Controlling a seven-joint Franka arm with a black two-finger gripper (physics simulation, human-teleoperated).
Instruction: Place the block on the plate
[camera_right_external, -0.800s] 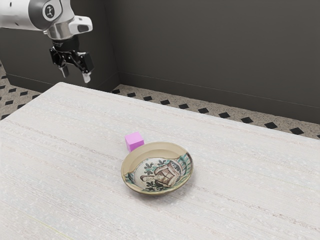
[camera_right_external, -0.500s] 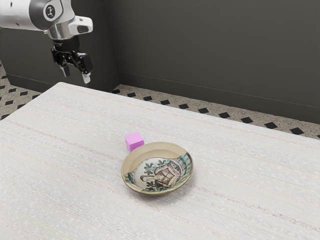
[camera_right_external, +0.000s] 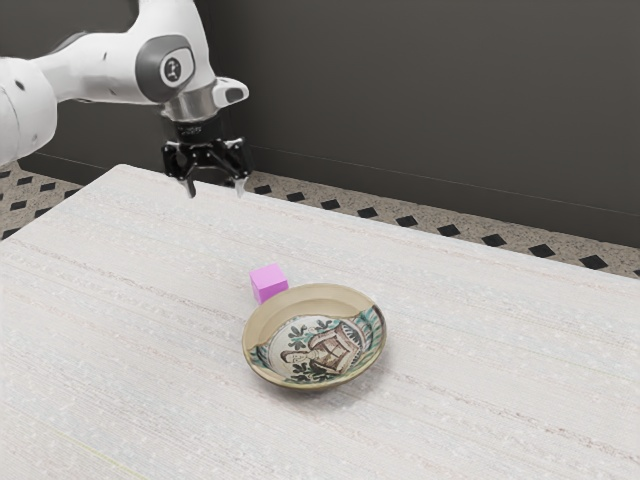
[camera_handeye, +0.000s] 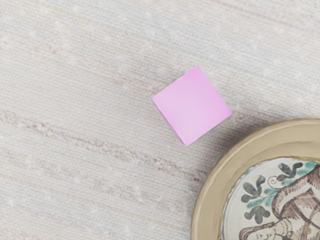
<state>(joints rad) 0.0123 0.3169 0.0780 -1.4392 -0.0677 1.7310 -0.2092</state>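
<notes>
High over the table, toward the exterior view's upper left, my black gripper points down with its two fingertips wide apart and nothing between them. The pink block rests on the table below it, farther to the exterior view's right. Beside the block stands the painted plate, a shallow dish with a tan rim and an empty middle. From the hand, the block appears as a tilted square close to the rim of the plate, on the table outside it.
The pale, streaked table top carries the block and plate. Its far edge runs in front of a patterned floor and a dark wall.
My arm has swung toward the exterior view's right, bringing the gripper closer to the block, and the hand has turned. The block and plate have stayed put.
</notes>
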